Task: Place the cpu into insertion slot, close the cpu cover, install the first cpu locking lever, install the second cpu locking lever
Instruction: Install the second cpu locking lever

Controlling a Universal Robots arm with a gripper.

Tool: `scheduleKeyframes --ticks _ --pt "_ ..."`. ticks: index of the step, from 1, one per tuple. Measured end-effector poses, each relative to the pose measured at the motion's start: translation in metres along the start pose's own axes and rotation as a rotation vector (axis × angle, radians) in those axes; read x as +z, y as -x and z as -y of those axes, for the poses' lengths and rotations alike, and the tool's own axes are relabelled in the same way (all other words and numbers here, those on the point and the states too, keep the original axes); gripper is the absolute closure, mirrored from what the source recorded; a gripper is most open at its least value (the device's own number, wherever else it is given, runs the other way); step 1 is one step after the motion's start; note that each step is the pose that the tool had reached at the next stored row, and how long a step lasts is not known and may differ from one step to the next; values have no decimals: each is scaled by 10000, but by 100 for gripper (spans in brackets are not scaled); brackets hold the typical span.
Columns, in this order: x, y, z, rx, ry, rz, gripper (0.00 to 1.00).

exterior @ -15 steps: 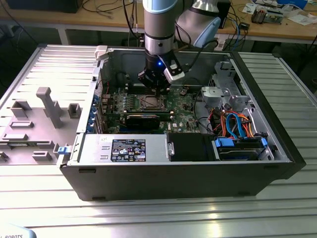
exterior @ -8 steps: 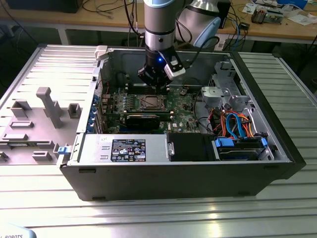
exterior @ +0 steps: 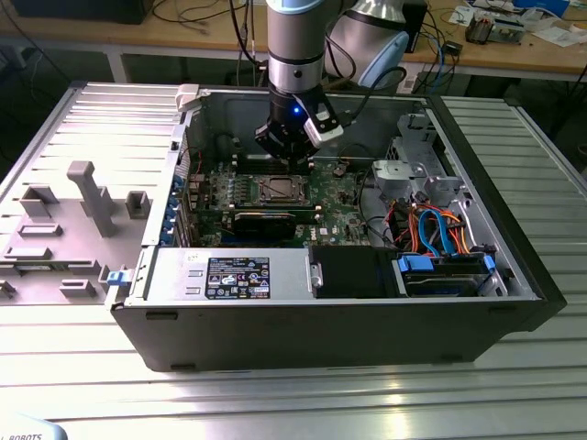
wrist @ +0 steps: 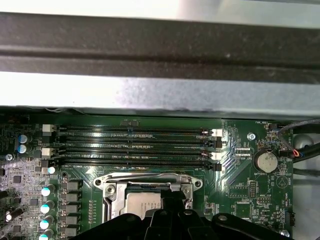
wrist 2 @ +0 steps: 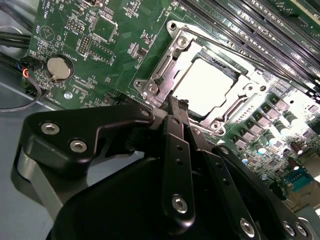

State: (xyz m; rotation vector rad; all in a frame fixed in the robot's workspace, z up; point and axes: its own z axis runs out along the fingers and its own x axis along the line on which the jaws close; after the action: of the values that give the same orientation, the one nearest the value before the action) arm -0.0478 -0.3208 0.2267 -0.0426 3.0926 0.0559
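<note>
While covered, cpu (wrist 2: 206,84) lies beneath end effector (wrist 2: 176,107).

Printed label (exterior: 238,276) on the power supply's (exterior: 170,280) face, lettering too small to read; white board markings beside the coin battery (wrist: 265,161), reading "BATTERY1".

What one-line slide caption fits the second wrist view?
Gripper poised at the edge of the cpu cover, closed over the seated cpu on the green motherboard.
</note>
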Motion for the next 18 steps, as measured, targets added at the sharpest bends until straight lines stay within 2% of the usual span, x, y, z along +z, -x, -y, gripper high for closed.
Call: scheduleKeyframes --ticks 18 --pt "-3 -2 66 1 -1 0 89"
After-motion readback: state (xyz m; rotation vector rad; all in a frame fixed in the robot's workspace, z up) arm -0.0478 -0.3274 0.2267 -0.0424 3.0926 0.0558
